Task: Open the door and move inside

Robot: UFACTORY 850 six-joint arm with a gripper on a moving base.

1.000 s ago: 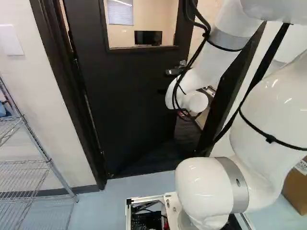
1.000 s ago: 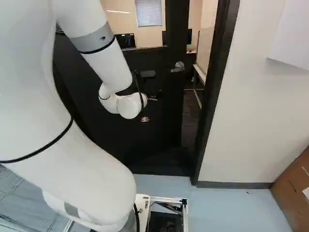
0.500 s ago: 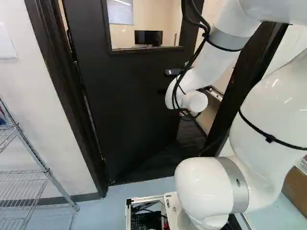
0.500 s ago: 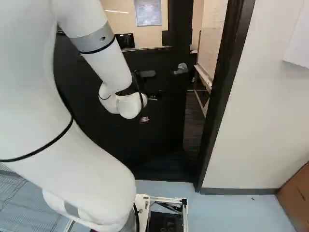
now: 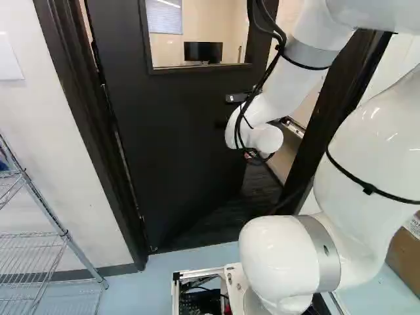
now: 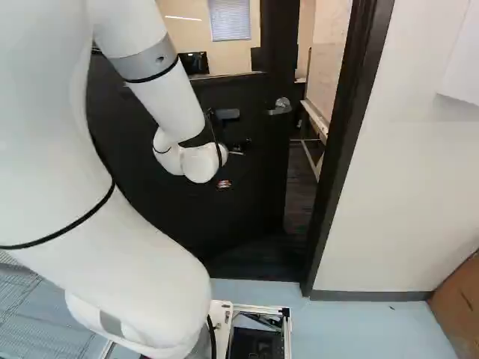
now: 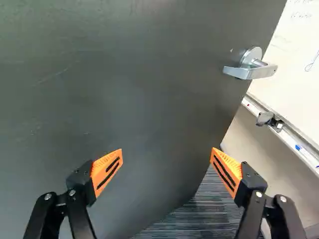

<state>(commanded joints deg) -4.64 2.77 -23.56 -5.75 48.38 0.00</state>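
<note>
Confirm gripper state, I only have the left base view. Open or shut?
Observer: Open. In the wrist view the gripper has its orange pads well apart, with nothing gripped.
Operator: Lever handle in reach of a finger, or touching one?
Observer: Not touching. The wrist view shows the silver lever handle ahead of the gripper, near the free edge of the door, clear of both fingers. Reach I can't confirm.

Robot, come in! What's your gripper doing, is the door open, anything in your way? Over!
Gripper open, holding nothing. Door partly open, handle ungripped. Door itself partly in the way.
</note>
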